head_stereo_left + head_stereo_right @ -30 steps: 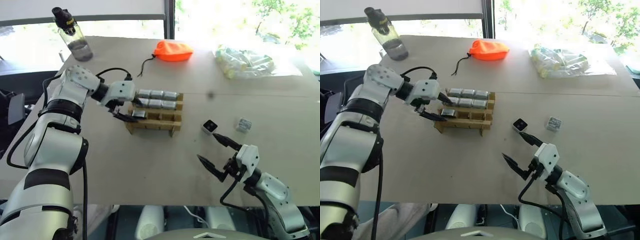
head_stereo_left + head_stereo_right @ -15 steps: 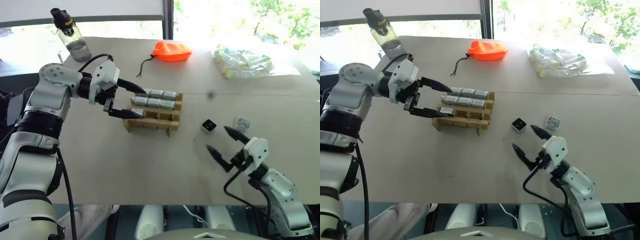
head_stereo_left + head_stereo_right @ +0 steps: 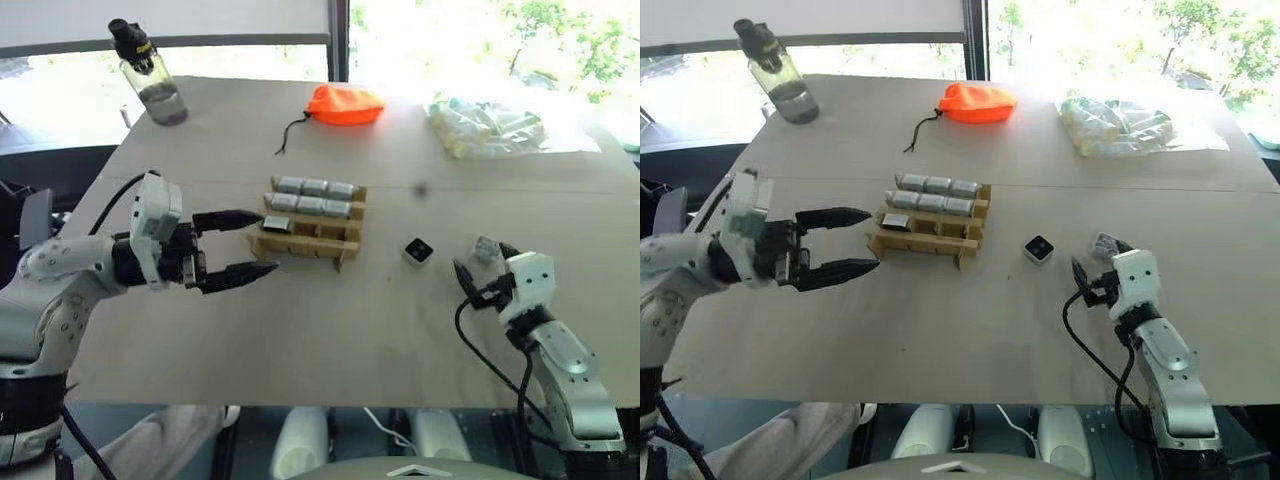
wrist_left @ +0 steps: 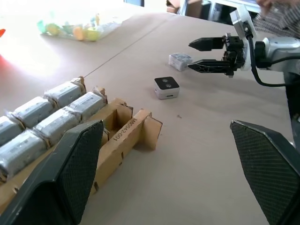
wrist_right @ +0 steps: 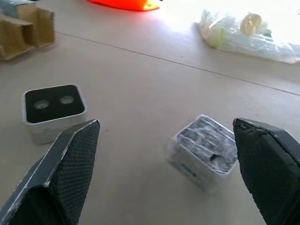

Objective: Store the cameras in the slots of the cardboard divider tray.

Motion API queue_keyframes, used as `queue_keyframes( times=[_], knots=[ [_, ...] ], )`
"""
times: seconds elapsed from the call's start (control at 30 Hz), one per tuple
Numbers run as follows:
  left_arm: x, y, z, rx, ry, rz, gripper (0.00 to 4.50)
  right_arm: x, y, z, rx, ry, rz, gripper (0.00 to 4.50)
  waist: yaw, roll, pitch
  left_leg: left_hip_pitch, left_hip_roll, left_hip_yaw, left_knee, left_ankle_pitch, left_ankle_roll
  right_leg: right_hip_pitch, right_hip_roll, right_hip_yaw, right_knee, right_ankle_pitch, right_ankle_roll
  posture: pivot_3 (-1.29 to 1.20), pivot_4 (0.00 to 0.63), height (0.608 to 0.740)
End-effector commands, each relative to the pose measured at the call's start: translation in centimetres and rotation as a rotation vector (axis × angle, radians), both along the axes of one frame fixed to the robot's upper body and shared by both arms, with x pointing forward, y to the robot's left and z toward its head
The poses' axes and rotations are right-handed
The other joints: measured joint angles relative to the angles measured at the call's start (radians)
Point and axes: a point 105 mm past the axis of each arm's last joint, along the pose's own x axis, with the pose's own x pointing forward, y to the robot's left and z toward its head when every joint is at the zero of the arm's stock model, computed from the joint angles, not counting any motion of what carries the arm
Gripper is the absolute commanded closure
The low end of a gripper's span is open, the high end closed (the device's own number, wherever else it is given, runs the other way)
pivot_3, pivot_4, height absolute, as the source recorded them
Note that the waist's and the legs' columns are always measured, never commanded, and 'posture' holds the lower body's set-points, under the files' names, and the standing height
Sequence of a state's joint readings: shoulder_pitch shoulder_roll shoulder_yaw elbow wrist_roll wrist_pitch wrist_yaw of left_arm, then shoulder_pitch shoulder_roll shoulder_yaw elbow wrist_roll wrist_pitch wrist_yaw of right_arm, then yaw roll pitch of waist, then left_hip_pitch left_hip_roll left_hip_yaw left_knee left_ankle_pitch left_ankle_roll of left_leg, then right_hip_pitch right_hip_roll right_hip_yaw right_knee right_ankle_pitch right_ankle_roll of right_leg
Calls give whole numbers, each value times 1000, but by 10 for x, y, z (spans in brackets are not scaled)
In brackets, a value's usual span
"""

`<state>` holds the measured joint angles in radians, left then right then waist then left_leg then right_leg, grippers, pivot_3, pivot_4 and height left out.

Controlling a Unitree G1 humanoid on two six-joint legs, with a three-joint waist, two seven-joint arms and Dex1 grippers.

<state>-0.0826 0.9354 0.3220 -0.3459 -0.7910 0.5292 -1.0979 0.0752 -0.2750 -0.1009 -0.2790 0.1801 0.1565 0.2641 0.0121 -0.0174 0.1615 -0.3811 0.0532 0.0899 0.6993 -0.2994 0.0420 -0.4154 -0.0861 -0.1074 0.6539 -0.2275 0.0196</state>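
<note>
A: Start with the biggest thing. What's everything sitting on?

B: A wide tan table (image 3: 330, 330). Take the cardboard divider tray (image 3: 305, 243) as the landmark; it lies near the middle of the table, a little to the robot's left.

A: What's around it?

B: Far beyond the tray and to its right there's a clear plastic bag of pale tubes (image 3: 490, 125). Straight beyond the tray, an orange drawstring pouch (image 3: 345, 102). At the far left corner, well away from the tray, a water bottle (image 3: 150, 85) with a black cap.

A: And the arms?

B: The left gripper (image 3: 240, 245) sits just to the left of the tray, pointing toward it, fingers spread wide with nothing between them; its tips are near the tray's left end without touching it. The right gripper (image 3: 1095, 275) is well to the right of the tray, also fully spread and empty.

A: Where are the cameras?

B: Several wrapped silver-grey cameras (image 3: 315, 196) fill the tray's two far rows, and one more lies in the left end of the next row. The near slots look empty. Two are loose on the table to the tray's right: a black-faced camera (image 5: 54, 108) nearer the tray, lens face up, and a plastic-wrapped camera (image 5: 205, 150) farther right, lying between the right gripper's open fingers in the wrist view, not gripped.
</note>
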Motion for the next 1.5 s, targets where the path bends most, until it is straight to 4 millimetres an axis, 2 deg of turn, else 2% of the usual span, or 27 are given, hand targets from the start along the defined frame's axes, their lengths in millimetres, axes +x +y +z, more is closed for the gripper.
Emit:
queue_keyframes(
  times=[0.03, 0.27, 0.43, 0.73, 0.83, 0.93, 0.97, 1.1, 1.33, 1.5],
  knots=[
    [-11, -10, 13, -20, -72, 8, 31, 9, -12, 6, 64, -6, -94, 0, 1, 0, 0, 0, 0, 0, 0, 0, 0, 0, 0, 0, 0, 0, 0, 0, 150, 726],
    [-14, -14, 15, -20, -104, 34, 31, 20, -9, -7, 129, 72, -174, 0, -2, 2, 0, 0, 0, 1, 0, 0, 0, 0, 1, 0, 1, 0, 0, 0, 150, 726],
    [-13, -21, 17, -31, -120, 26, 31, 23, -9, -17, 223, 106, -305, 0, -4, 2, 0, 0, 0, 1, 0, 0, -1, 0, 1, 0, 0, 0, 0, 0, 150, 726],
    [-14, -25, 22, -20, -120, -18, 31, 26, 6, -23, 238, 118, -314, 0, -9, 3, 0, 0, 0, 1, -1, 0, -1, 0, 1, -1, 0, 0, 0, 0, 150, 726],
    [-25, -27, 20, -12, -68, -101, 0, 27, 6, -23, 237, 116, -317, 811, -17, 3, 0, 0, 0, 1, -1, 0, -1, 0, 1, -1, -1, 0, 0, 0, 150, 726],
    [-33, -27, 17, 15, -24, -161, 0, 26, 6, -25, 238, 118, -322, 2348, -24, 3, 0, 0, 0, 1, -1, 0, -1, -1, 1, -1, -1, 0, 0, 0, 150, 726],
    [-36, -27, 15, 34, -6, -182, 0, 26, 5, -25, 237, 118, -323, 2580, -25, 3, 0, 0, 0, 1, -2, 0, -1, -1, 1, -1, -1, 0, 0, 0, 150, 726],
    [-43, -26, 10, 73, 30, -235, 0, 26, 5, -26, 237, 117, -328, 2574, -25, 3, 0, 0, 0, 1, -3, 0, -1, -1, 1, -1, -2, 0, 0, 0, 150, 726],
    [-41, -27, 5, 105, 29, -246, 0, 25, 3, -25, 232, 106, -340, 2574, -25, 3, 0, 0, 0, 1, -3, 0, -1, -1, 1, 0, -3, 0, 0, 0, 150, 726],
    [-39, -27, 6, 104, 17, -248, 0, 28, 6, -13, 173, 34, -287, 2574, -25, 4, 1, 0, 0, 1, -4, 0, -1, -1, 1, 0, -5, 0, 0, 0, 150, 726]
  ],
)
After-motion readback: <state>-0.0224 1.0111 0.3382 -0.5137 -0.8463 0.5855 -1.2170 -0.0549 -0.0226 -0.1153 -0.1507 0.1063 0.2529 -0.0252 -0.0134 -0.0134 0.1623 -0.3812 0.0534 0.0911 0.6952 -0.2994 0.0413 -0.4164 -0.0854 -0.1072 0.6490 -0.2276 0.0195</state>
